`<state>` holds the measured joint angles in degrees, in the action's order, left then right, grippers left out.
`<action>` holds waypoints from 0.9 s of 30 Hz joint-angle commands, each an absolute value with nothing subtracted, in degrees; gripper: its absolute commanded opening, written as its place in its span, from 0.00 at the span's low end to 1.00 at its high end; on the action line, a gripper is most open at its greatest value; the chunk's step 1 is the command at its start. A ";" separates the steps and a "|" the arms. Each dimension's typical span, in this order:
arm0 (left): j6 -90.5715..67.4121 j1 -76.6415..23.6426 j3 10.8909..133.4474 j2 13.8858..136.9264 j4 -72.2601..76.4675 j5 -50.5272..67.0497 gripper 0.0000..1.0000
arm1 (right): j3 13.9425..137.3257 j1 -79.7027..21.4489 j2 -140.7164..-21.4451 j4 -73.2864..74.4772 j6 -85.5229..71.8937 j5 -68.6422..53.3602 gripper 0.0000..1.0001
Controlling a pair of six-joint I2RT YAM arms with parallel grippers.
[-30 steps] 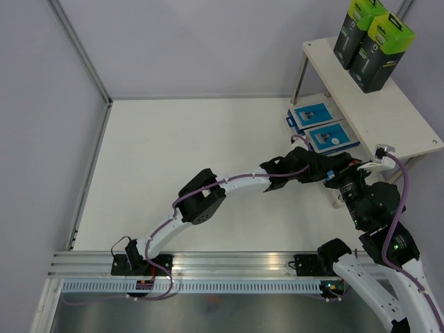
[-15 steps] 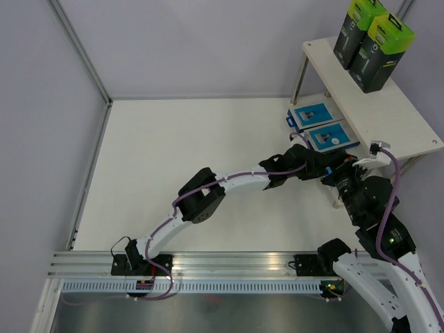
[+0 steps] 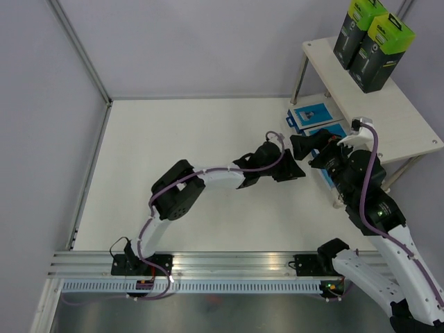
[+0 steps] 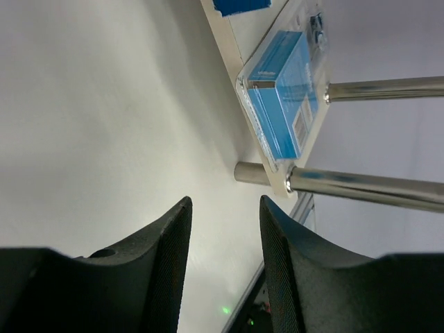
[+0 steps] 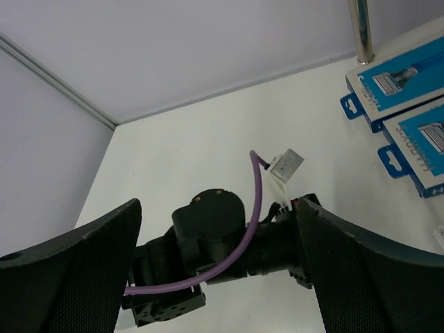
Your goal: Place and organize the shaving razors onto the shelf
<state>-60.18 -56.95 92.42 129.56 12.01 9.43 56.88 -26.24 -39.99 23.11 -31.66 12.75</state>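
Observation:
The shelf point(image 3: 402, 118) stands at the far right. Two black boxes with lime-green tops point(image 3: 370, 43) stand on its top board. Two flat blue-and-white boxes point(image 3: 318, 123) lie on its lower board and also show in the right wrist view point(image 5: 402, 80). The clear blister pack with blue card point(image 4: 281, 104) lies on the lower board's edge point(image 4: 229, 48) next to a metal leg. My left gripper point(image 3: 294, 171) is open and empty over the table, just left of the shelf; it also shows in its wrist view point(image 4: 225, 208). My right gripper point(image 3: 310, 148) is wide open and empty above the left wrist point(image 5: 218, 208).
Silver shelf legs point(image 4: 361, 184) stand close to my left gripper. A purple cable and white connector point(image 5: 286, 164) sit on the left wrist below my right gripper. A grey wall and a metal frame rail point(image 3: 80, 48) bound the white table.
My left gripper has drawn back left, away from the shelf. My right gripper has moved forward and left, over the left wrist by the lower board.

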 commanded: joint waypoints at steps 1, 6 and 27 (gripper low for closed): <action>-62.13 -52.49 83.71 120.69 21.52 16.24 0.50 | 60.82 -26.28 -42.08 17.85 -30.76 12.13 0.98; -60.83 -45.20 68.84 110.16 28.91 19.86 0.50 | 63.71 -26.37 -49.82 17.31 -30.50 8.10 0.98; -19.88 -14.77 56.33 66.54 -8.67 17.86 0.77 | 62.51 -26.37 -75.14 -16.95 -22.50 -8.42 0.98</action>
